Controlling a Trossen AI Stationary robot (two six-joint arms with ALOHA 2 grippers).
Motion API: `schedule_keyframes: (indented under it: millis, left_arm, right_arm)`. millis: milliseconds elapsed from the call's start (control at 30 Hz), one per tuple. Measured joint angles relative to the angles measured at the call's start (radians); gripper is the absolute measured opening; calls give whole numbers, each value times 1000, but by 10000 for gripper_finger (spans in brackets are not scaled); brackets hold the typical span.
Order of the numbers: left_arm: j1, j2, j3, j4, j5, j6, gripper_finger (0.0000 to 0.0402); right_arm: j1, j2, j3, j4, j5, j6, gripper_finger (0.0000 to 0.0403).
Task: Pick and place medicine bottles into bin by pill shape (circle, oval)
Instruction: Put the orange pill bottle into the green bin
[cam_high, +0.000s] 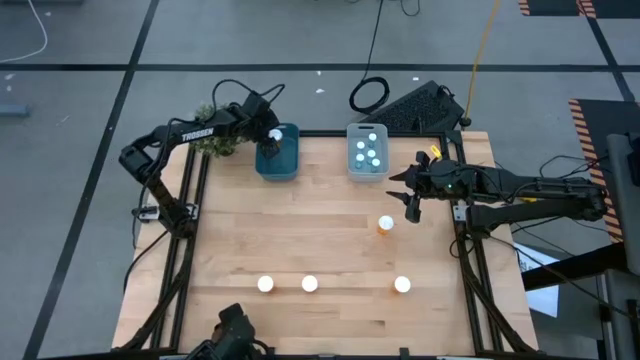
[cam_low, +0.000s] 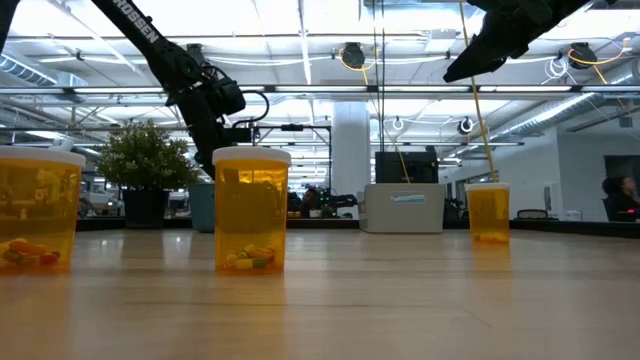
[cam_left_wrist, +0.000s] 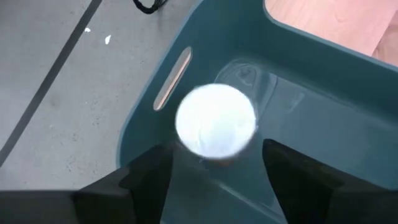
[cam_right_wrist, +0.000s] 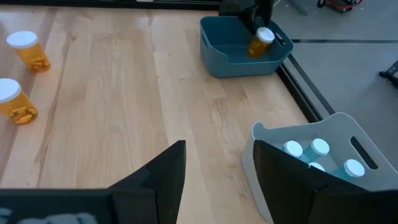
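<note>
My left gripper (cam_left_wrist: 217, 177) hangs open over the teal bin (cam_high: 277, 152) at the table's far edge. An amber bottle with a white cap (cam_left_wrist: 216, 120) sits tilted inside that bin (cam_right_wrist: 260, 42), just past the fingertips, and I see no finger on it. My right gripper (cam_high: 408, 196) hovers open and empty above the table, near the white bin (cam_high: 367, 150), which holds several pale blue bottles (cam_right_wrist: 318, 149). Amber bottles stand upright on the wood: one (cam_high: 386, 225) close to my right gripper, three in a row near the front edge (cam_high: 265, 285), (cam_high: 309, 285), (cam_high: 402, 285).
A potted plant (cam_high: 215, 140) stands by the teal bin's left side. A large black wedge-shaped object and cables lie on the floor beyond the far edge. Bare wood lies between the bins and the front row of bottles (cam_low: 250, 210).
</note>
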Motion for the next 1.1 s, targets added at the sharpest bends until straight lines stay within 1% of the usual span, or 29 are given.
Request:
schedule_keyframes:
  millis: [333, 533, 733, 933, 1100]
  left_arm:
    - [-3, 0, 0, 17, -1, 0, 259]
    - [-30, -18, 1, 15, -4, -3, 260]
    - [-93, -100, 1, 8, -9, -20, 260]
    - [-182, -190, 1, -14, -18, -46, 260]
    - [-267, -229, 2, -19, -27, -76, 260]
  right_arm:
    - [0, 0, 0, 0, 0, 0, 183]
    - [0, 0, 0, 9, 0, 5, 183]
    - [0, 0, 0, -9, -1, 40, 183]
    - [0, 0, 0, -107, -3, 119, 183]
    - [12, 0, -6, -180, -3, 213, 183]
